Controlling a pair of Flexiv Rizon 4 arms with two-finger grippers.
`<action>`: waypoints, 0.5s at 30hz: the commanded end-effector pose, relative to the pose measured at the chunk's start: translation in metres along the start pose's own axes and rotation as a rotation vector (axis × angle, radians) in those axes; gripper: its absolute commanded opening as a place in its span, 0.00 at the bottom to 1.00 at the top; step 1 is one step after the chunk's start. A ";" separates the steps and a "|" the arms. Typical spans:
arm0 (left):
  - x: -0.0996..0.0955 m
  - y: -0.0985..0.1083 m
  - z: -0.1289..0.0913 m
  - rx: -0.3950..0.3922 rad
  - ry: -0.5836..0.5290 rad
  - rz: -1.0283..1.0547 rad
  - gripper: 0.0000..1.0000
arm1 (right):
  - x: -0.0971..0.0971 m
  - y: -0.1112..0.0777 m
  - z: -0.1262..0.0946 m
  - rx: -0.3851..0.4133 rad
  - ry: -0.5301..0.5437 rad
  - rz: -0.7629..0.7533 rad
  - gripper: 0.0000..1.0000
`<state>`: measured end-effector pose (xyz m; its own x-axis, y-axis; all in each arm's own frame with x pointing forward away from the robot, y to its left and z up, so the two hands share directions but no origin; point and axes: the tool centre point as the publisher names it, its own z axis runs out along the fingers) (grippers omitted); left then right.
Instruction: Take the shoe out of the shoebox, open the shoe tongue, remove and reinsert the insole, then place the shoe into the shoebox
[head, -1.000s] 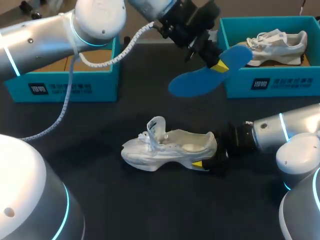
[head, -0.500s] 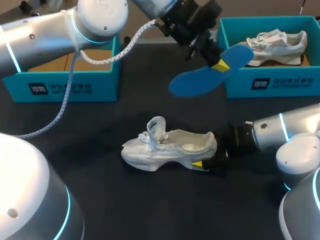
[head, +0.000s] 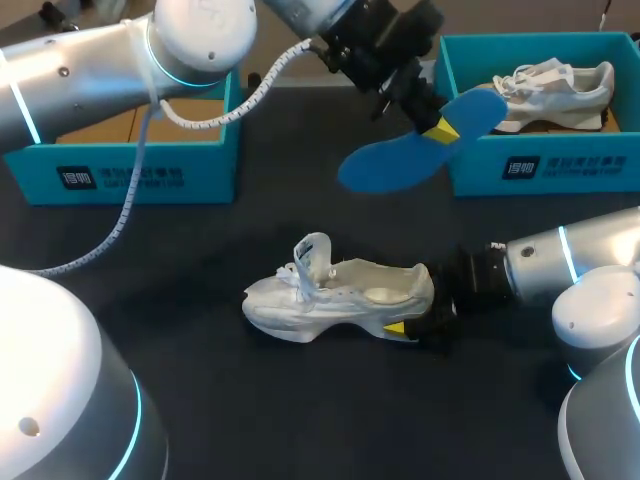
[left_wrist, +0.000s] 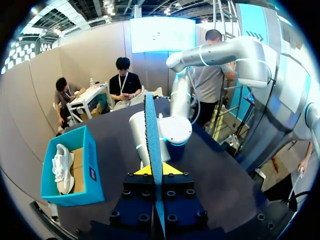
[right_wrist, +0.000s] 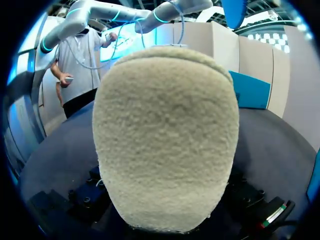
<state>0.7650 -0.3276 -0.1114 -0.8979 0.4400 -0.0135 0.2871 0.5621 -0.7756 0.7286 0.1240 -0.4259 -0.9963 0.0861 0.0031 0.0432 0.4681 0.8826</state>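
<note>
Left pincer (head: 437, 130) narrow, clamped near the middle of the blue insole (head: 395, 165), which hangs clear of the counter (head: 250, 400) just before the right-hand shoebox (head: 540, 172), one end slanting down toward the shoe. White shoe (head: 335, 298) stands upright on the counter, nearer the robot, tongue raised, long axis crosswise: toe to the robot's left, heel gripped by the right pincer (head: 405, 328). Reinsertion looks like left-arm work: lower the insole, turn it in line with the shoe.
</note>
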 end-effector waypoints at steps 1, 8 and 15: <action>0.002 -0.002 -0.004 0.022 -0.007 -0.018 0.00 | 0.000 -0.001 0.005 0.007 -0.002 0.001 0.00; 0.012 -0.023 -0.026 0.166 -0.062 -0.125 0.00 | 0.000 -0.001 0.005 0.007 -0.002 0.001 0.00; 0.025 -0.038 -0.033 0.342 -0.049 -0.264 0.00 | 0.000 -0.001 0.005 0.007 -0.002 0.001 0.00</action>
<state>0.7518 -0.3222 -0.0570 -0.9375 0.3037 0.1696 -0.0142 0.4537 -0.8910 0.7285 0.1240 -0.4259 -0.9963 0.0861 0.0031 0.0432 0.4681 0.8826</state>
